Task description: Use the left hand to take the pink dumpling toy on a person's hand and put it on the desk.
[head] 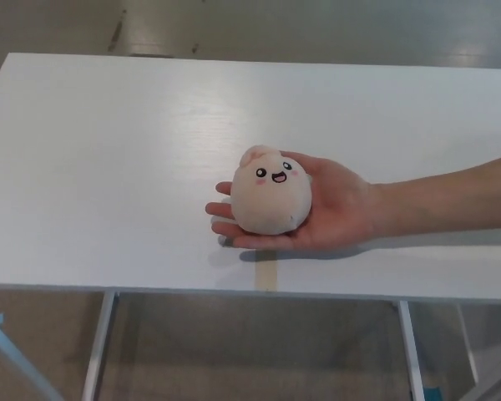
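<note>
Fingers of the robot do not show, so I cannot tell their state. On a person's open hand [330, 215] rests the pink dumpling toy [272, 198], above the white worktop [108, 167].

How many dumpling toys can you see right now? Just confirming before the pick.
1. The pink dumpling toy sits in the open palm of a person's hand, held over the near middle of the white desk. Nothing else on the desk could hide another.

Pink dumpling toy [272, 194] rests upright, face showing, in a person's open palm [326, 215]. Palm is held above the white surface [108, 167], just beyond a tape strip [268, 271] at its near edge.
</note>
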You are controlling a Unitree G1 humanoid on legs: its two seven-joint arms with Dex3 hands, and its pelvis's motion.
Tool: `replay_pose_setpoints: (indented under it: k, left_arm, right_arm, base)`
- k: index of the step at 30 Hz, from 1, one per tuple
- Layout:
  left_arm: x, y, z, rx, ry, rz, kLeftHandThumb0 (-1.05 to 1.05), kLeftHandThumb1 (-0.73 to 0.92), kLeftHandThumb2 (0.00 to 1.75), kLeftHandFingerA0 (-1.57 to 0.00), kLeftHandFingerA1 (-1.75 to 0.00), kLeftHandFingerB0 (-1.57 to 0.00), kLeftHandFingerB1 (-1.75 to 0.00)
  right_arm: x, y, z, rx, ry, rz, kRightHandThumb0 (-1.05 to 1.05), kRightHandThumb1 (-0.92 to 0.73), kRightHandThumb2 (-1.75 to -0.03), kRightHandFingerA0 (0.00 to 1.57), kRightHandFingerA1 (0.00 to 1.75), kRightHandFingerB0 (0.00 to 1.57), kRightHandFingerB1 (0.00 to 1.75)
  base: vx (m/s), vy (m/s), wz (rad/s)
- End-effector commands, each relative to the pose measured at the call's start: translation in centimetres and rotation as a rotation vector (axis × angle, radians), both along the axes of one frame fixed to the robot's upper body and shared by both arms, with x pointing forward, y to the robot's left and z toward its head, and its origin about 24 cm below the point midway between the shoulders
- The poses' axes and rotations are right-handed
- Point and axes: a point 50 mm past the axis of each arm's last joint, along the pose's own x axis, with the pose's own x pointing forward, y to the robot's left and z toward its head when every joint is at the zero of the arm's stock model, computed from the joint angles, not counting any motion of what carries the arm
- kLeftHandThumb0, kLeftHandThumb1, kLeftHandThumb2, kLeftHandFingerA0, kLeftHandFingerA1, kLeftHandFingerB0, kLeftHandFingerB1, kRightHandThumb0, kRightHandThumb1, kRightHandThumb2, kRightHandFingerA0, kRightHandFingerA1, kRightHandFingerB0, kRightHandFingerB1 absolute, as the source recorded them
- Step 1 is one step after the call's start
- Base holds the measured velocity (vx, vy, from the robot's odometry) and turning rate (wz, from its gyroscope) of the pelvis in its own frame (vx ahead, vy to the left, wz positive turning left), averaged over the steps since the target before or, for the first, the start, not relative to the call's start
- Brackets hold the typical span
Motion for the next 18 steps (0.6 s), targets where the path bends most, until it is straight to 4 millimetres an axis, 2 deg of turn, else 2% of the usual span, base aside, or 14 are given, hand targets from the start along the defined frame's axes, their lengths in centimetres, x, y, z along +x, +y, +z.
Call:
replay_pose_setpoints:
  k: [1, 3, 5, 6, 9, 11, 18]
  left_arm:
    - [-4.0, 2.6, 7.1, 0.021, -0.249, -0.055, -0.46, 0.41, 0.65, -0.29, -0.44, -0.2, -0.38]
    - [-4.4, 3.0, 8.2, 0.039, -0.281, -0.038, -0.46, 0.41, 0.65, -0.29, -0.44, -0.2, -0.38]
    - [-5.2, 3.7, 10.7, 0.101, -0.359, -0.017, -0.49, 0.39, 0.65, -0.28, -0.45, -0.18, -0.37]
    - [-5.6, 4.1, 13.4, 0.168, -0.447, -0.013, -0.49, 0.38, 0.65, -0.25, -0.45, -0.17, -0.37]
    - [-5.9, 4.1, 15.3, 0.203, -0.519, -0.007, -0.5, 0.38, 0.65, -0.24, -0.47, -0.17, -0.37]
    - [-6.0, 3.9, 17.5, 0.251, -0.625, -0.01, -0.48, 0.37, 0.65, -0.23, -0.5, -0.15, -0.36]
    - [-5.2, 3.2, 20.6, 0.318, -0.792, -0.046, -0.56, 0.39, 0.69, -0.24, -0.56, -0.15, -0.38]
  right_arm:
    - [-0.4, -0.6, 0.0, -0.004, 0.012, -0.003, -0.29, -0.66, -0.59, 0.56, 0.45, 0.43, 0.39]
    - [-0.3, -0.6, 0.0, -0.002, 0.01, -0.002, -0.29, -0.66, -0.59, 0.56, 0.45, 0.43, 0.39]
    - [-0.2, -0.6, 0.0, -0.003, 0.009, 0.001, -0.29, -0.65, -0.59, 0.56, 0.45, 0.43, 0.39]
    - [-0.1, -0.7, 0.1, -0.01, 0.008, 0.002, -0.29, -0.65, -0.59, 0.56, 0.45, 0.43, 0.39]
    - [0.0, -0.6, 0.1, -0.013, 0.011, 0.004, -0.29, -0.65, -0.59, 0.57, 0.45, 0.43, 0.39]
    - [-0.1, -0.5, 0.1, -0.006, 0.012, 0.0, -0.28, -0.66, -0.59, 0.57, 0.45, 0.43, 0.39]
    - [0.3, -0.3, 0.2, -0.011, 0.007, 0.009, -0.28, -0.65, -0.59, 0.58, 0.45, 0.44, 0.4]
  base:
    - [0.0, 0.0, 0.0]
    - [0.0, 0.0, 0.0]
    - [0.0, 0.0, 0.0]
    - [0.0, 0.0, 0.0]
    - [0.0, 0.0, 0.0]
    - [0.0, 0.0, 0.0]
    - [0.0, 0.0, 0.0]
